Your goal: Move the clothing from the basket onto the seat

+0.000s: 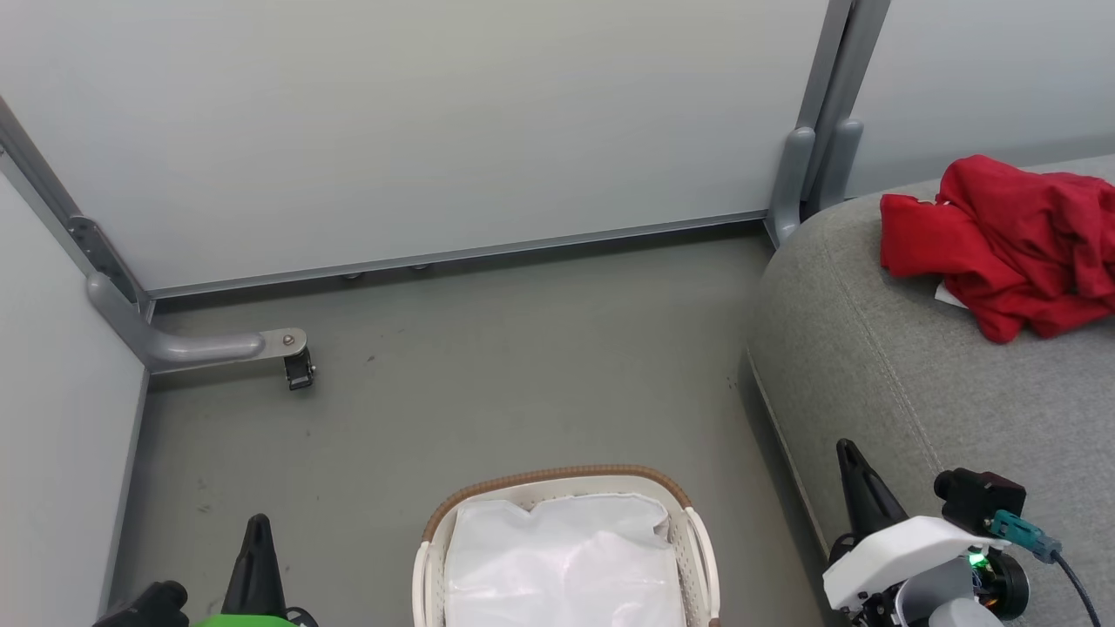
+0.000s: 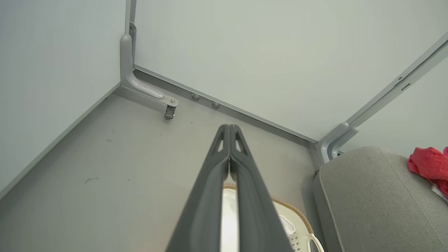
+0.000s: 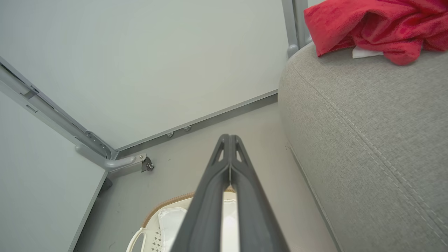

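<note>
— Long dark fingers of the left gripper (image 2: 229,131) rise from the bottom centre of the left wrist view. They are pressed together along their length, with nothing between them.
— And the right gripper (image 3: 229,139)?
— Same in its own wrist view: tips closed tight, holding nothing. In the head view it sits at the lower right, in front of the edge of the large grey fabric-upholstered seat (image 1: 915,392).
— Where is the bright red soft clothing (image 1: 1010,235)?
— Crumpled in a heap on the seat, at the upper right of the head view, with a bit of white showing under it.
— And the oval white perforated plastic basket (image 1: 557,477) with the brown woven rim?
— Bottom centre, on the grey floor (image 1: 523,366) between the two grippers; its white fabric liner (image 1: 566,557) shows inside.
</note>
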Robot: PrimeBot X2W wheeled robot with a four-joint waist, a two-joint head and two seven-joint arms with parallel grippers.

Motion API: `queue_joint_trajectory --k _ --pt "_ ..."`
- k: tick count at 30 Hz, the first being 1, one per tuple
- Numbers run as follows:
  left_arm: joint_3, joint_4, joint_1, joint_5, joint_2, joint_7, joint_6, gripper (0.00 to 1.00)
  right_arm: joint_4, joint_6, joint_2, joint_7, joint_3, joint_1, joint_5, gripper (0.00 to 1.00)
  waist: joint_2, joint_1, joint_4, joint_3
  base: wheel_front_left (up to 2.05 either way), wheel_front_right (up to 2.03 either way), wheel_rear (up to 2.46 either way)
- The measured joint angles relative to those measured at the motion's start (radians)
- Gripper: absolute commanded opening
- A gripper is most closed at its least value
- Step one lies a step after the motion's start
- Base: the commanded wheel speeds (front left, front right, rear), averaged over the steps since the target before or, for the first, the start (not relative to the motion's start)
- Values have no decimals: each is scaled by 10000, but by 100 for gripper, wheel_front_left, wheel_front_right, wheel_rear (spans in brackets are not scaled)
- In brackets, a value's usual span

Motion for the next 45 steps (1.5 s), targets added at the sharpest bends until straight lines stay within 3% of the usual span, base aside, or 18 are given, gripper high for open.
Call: queue_joint_trajectory --k 25,45 --pt "313 -138 -602 -3532 2 1018 -88 0 -464 0 -8 1039 -623 -17 3820 0 0 0 -57 26 0 0 0" --pt "497 -196 -981 -5714 4 1632 -161 0 -740 0 -19 1659 -999 -31 6128 0 0 0 -100 45 0 0 0"
